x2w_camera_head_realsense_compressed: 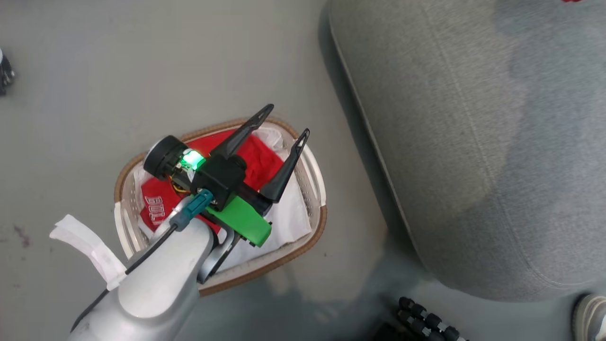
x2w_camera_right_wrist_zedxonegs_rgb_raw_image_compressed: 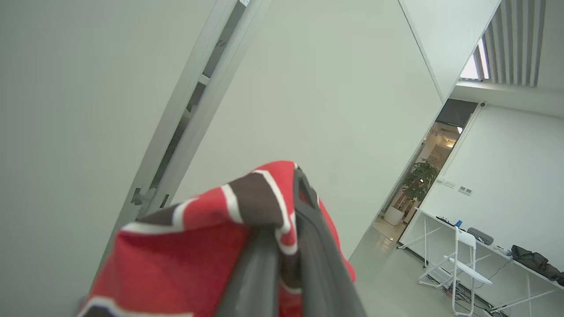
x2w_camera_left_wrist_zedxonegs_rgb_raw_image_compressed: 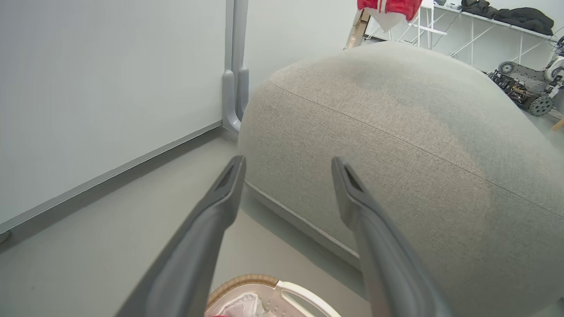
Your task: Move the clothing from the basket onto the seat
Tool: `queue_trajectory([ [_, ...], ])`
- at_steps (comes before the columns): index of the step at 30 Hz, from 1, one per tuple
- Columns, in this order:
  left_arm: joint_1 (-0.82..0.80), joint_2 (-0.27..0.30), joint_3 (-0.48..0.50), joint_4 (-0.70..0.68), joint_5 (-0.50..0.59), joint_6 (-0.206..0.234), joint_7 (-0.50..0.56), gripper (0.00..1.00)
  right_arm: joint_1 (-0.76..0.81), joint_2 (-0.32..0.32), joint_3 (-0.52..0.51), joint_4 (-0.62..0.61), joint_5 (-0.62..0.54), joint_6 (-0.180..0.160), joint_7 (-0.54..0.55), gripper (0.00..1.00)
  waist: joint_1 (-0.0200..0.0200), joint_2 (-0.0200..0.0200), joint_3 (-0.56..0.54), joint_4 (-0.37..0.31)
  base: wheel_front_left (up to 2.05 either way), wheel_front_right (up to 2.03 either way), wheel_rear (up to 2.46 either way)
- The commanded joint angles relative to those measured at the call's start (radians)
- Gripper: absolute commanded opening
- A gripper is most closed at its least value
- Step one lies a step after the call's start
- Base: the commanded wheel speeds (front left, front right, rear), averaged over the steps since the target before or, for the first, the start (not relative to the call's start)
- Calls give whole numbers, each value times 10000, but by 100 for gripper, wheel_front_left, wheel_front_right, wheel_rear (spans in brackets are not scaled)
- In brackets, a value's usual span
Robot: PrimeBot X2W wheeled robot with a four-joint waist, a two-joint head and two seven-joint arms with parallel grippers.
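The basket, oval with a brown rim, stands on the floor left of the seat. In it, on the white liner, lies red clothing with white "BULLS" lettering. My left gripper hovers open over the basket with nothing between its fingers; in the left wrist view the gripper points at the seat, with the basket rim below it. My right gripper is shut on a red garment with black-and-white trim, held high. That garment hangs above the far side of the seat.
A white partition wall runs behind the seat. A shoe and a black ribbed part sit at the lower right near the seat's front. A wheeled chassis, a table and a folding chair stand farther off.
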Motion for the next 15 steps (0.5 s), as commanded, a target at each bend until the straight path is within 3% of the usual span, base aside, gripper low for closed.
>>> queue_trajectory([
  [1, -256, 127, 103, -67, 112, 50, -9, 100, -144, -58, -11, 142, -206, -14, -21, 0, -2, 0, 1289, 609, 0, 0, 0],
  [7, -338, 276, 311, -266, 324, 78, -9, 100, 173, 189, -317, 800, -506, -14, -21, 0, -2, 0, 1968, 679, 0, 0, 0],
  [15, -285, 171, 444, -313, 396, 69, -9, 100, 1464, 755, -644, 1275, -817, -14, -22, 0, -2, 0, 2087, 723, 0, 0, 0],
])
